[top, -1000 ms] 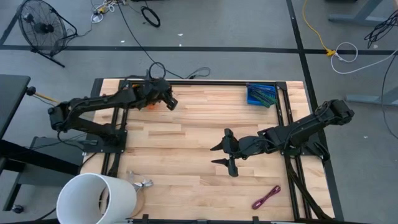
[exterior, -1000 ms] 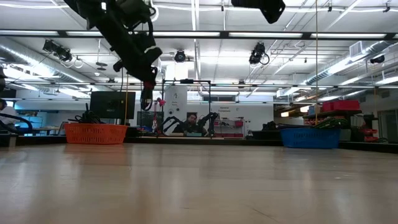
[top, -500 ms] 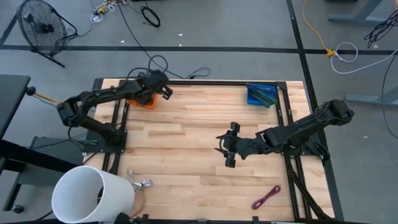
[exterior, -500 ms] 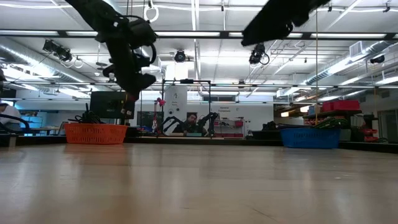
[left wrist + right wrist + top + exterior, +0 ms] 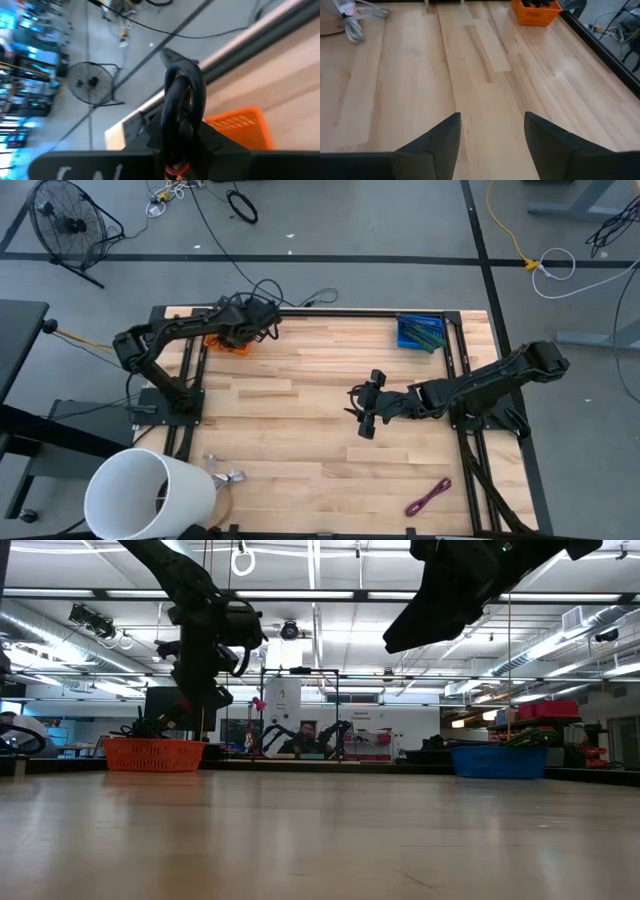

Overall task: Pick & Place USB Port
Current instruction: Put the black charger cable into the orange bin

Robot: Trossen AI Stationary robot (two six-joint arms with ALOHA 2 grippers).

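It was a big robotics lab. Exposed ducts (image 5: 60, 625) and strip lights (image 5: 320, 595) ran overhead, benches and monitors (image 5: 180, 705) stood far beyond the claws, and cables (image 5: 240, 205) trailed over the grey floor.

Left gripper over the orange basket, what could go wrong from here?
1. The left gripper grips a black cable loop above the orange basket at the table's far edge; a release off-centre might drop it outside.
2. The loop may snag the fingers.
3. The right gripper, open mid-table, looks clear.
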